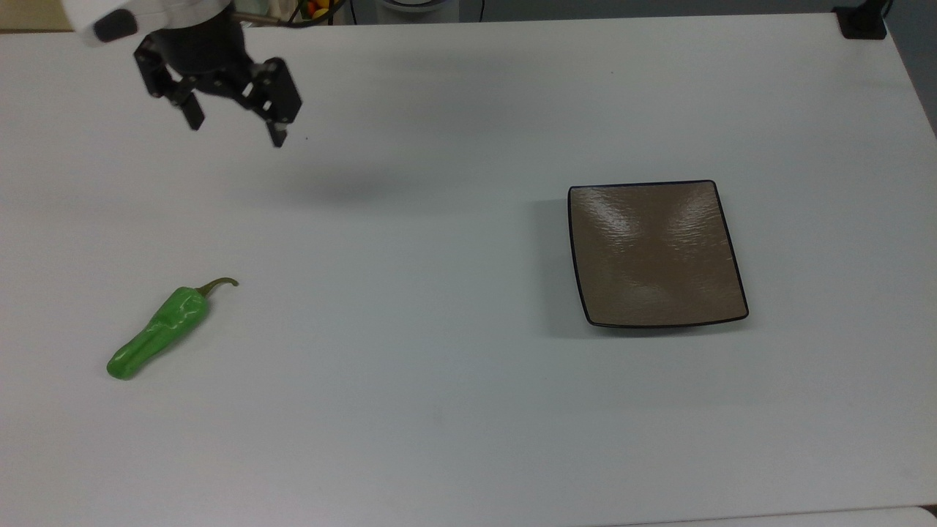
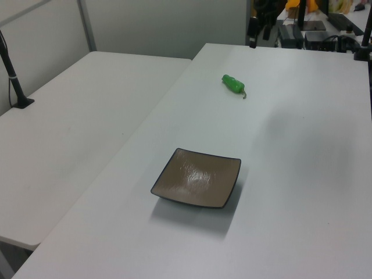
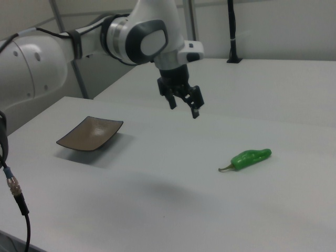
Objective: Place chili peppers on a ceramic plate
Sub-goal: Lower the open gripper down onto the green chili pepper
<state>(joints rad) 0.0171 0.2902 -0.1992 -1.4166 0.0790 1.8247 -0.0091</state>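
- Top view: the gripper (image 1: 234,132) is seen high above the white table (image 1: 439,410), its fingers spread wide and nothing held between them. The chili pepper (image 1: 159,331) lies flat on the table, well apart from the gripper, toward the top view's lower left, with its stem pointing to the top view's upper right. The ceramic plate (image 1: 655,252) sits bare, well apart from the pepper on the top view's right. A grasp across the pepper's slanted body is judged likely to slip if the wrist is not turned to match that slant.
- Left view: the pepper (image 2: 233,83) is seen far beyond the plate (image 2: 197,178), and the gripper (image 2: 258,36) is at the table's far edge past the pepper. A long carry to the plate is implied; with a glossy, wrinkled skin, a weak pinch could let the pepper roll out on the way.
- Right view: the gripper (image 3: 183,107) hangs in the air between the plate (image 3: 90,133) and the pepper (image 3: 251,157), fingers apart and empty. Should the descent be made over the thin stem or the narrow tip, the pepper may pivot or be pushed along the table. A release made too high may let it bounce off the plate's curved, shiny surface.
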